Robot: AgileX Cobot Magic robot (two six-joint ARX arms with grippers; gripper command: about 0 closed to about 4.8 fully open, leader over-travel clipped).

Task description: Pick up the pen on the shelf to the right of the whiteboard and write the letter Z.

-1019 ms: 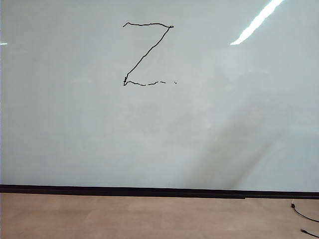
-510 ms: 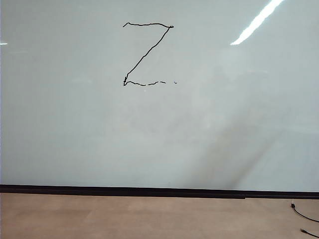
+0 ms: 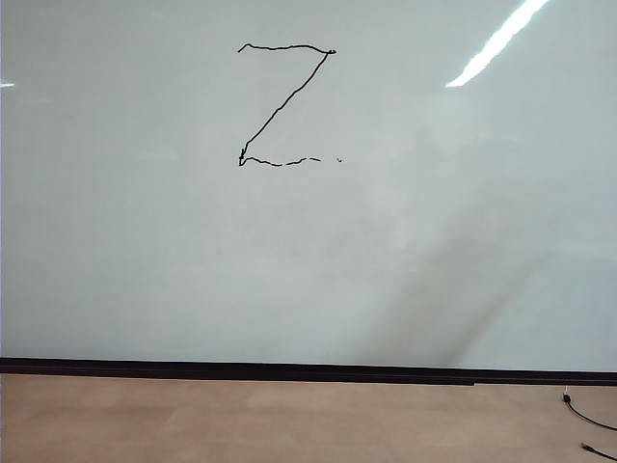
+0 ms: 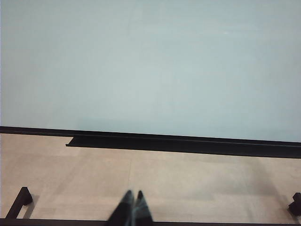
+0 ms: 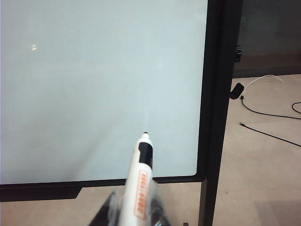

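The whiteboard (image 3: 434, 241) fills the exterior view, and neither gripper shows there. High on it, left of centre, is the letter Z (image 3: 284, 101), a thin black line with a broken bottom stroke. In the right wrist view my right gripper (image 5: 135, 200) is shut on the pen (image 5: 140, 176). The pen has a white barrel with orange print, and its dark tip points at the whiteboard (image 5: 94, 84) with a gap between. In the left wrist view my left gripper (image 4: 134, 194) is shut and empty, low over the floor, facing the whiteboard (image 4: 150, 66).
A black shelf-like ledge (image 4: 178, 143) runs along the board's lower edge. The board's black frame post (image 5: 217, 117) stands at its right side. Black cables (image 5: 268, 113) lie on the beige floor (image 3: 289, 420) to the right. Black stand feet (image 4: 19, 201) rest near the left gripper.
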